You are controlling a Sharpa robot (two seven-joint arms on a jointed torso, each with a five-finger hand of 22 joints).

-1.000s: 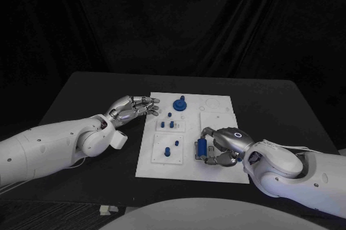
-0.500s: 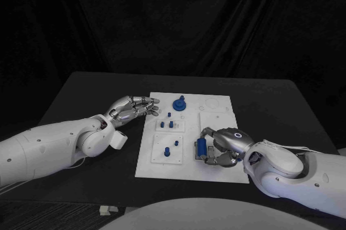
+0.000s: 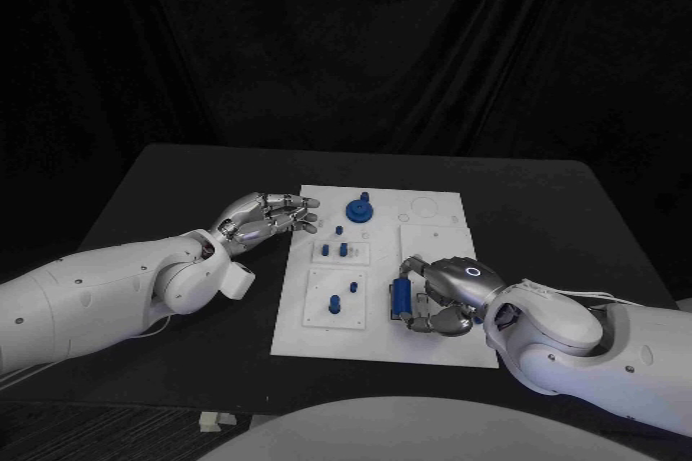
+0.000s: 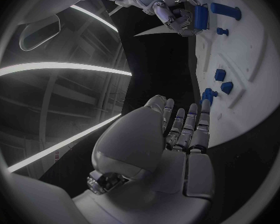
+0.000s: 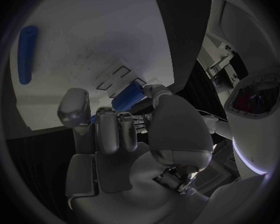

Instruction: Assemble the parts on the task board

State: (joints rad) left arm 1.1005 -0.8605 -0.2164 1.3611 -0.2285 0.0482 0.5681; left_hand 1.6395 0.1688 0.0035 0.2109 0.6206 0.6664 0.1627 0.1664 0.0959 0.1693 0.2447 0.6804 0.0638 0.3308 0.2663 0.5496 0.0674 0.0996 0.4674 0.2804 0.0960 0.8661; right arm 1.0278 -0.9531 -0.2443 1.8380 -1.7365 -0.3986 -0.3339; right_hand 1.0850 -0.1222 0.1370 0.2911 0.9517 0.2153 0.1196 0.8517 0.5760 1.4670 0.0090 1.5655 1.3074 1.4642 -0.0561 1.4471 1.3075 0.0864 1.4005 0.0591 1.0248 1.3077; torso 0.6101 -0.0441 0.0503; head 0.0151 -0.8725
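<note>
Blue part [image 3: 400, 297] lies lengthwise near-to-far, gripped by right robot hand [image 3: 440, 299].

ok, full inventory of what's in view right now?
table: one, black, under everything.
task board: one, white, middle of the table.
gear-like part: one, blue, far end of the board.
small pegs: several, blue, on the board's left-hand panels.
long block: one, blue, near right of the board, held.
cylinder: one, blue, standing upright on the board, right wrist view.
left hand: silver, fingers curled, at the board's far left edge, holding nothing.
right hand: silver, grips the long block.
</note>
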